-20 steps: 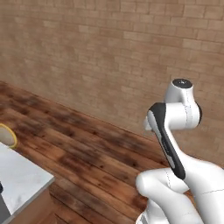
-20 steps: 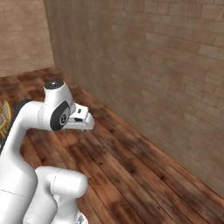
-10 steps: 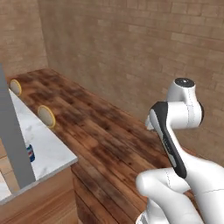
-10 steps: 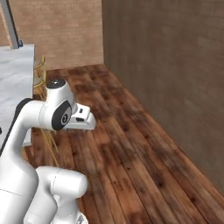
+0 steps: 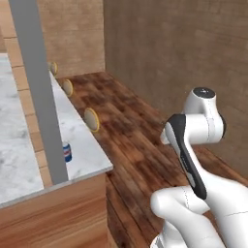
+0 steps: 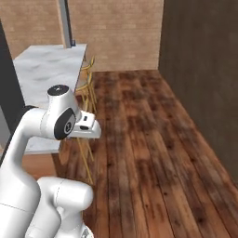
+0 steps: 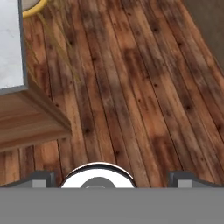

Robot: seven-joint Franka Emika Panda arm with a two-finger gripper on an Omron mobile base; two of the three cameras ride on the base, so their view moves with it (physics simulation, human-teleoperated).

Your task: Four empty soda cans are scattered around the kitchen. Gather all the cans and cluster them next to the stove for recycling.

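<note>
White marble island counter [image 5: 87, 155] with one small blue soda can [image 5: 67, 151] has swung into your view as the base turned; gripper [image 7: 111, 177] fingers spread wide, holding nothing.

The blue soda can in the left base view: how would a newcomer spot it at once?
Find the marble counter on the left. By its near corner, beside the grey post, stands the blue soda can, the only small upright cylinder there.
</note>
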